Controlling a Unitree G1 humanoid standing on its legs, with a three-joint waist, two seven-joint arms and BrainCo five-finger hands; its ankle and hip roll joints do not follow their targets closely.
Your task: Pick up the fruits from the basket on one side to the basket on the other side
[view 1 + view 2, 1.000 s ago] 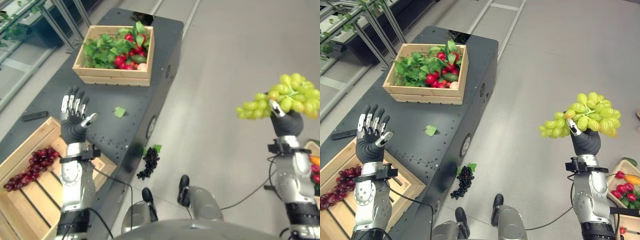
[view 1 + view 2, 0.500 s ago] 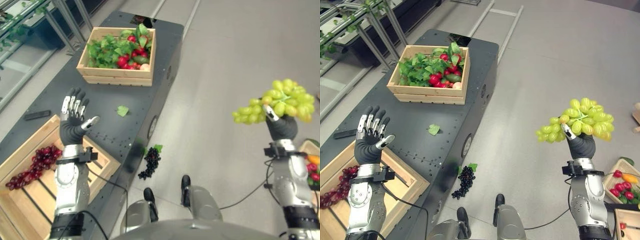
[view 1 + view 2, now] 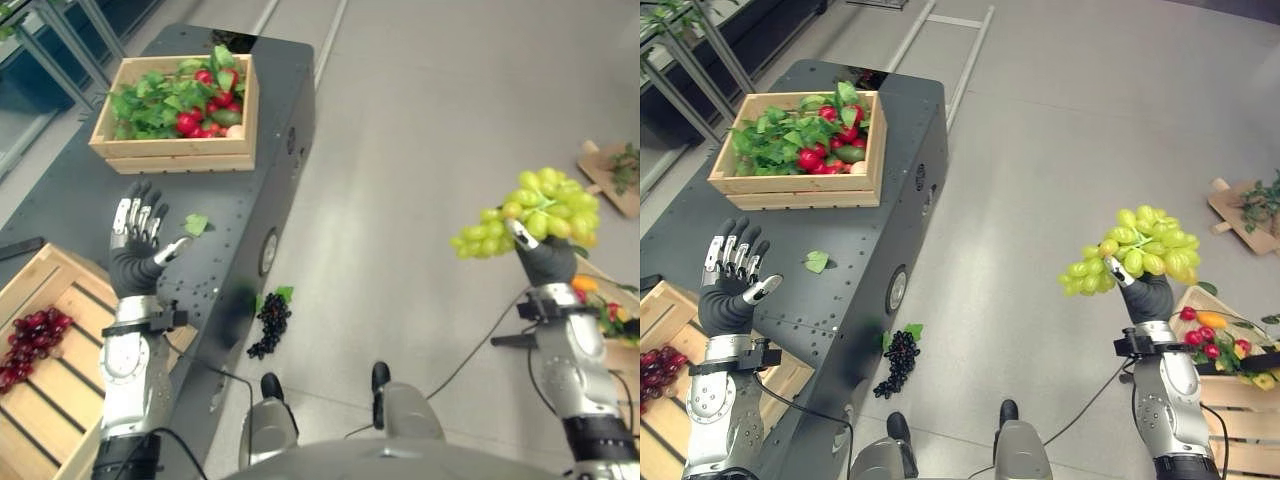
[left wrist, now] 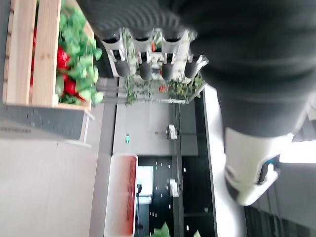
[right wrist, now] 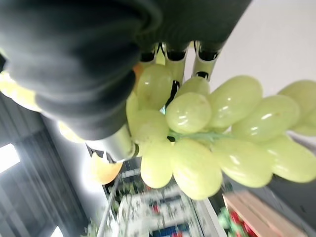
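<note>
the right robot hand (image 3: 1147,296) is clenched around a bunch of green grapes (image 3: 1132,252), held high over the floor, well apart from both crates. the left robot hand (image 3: 137,250) is raised with fingers spread, holding nothing, above the dark worktop (image 3: 255,130). the crate at the left (image 3: 40,330) holds one bunch of red grapes (image 3: 25,335), so at least one transfer looks done. the green bunch is mid-carry, and fruit remains in the crate at the right (image 3: 1230,365). a dark grape bunch (image 3: 896,362) lies on the floor.
</note>
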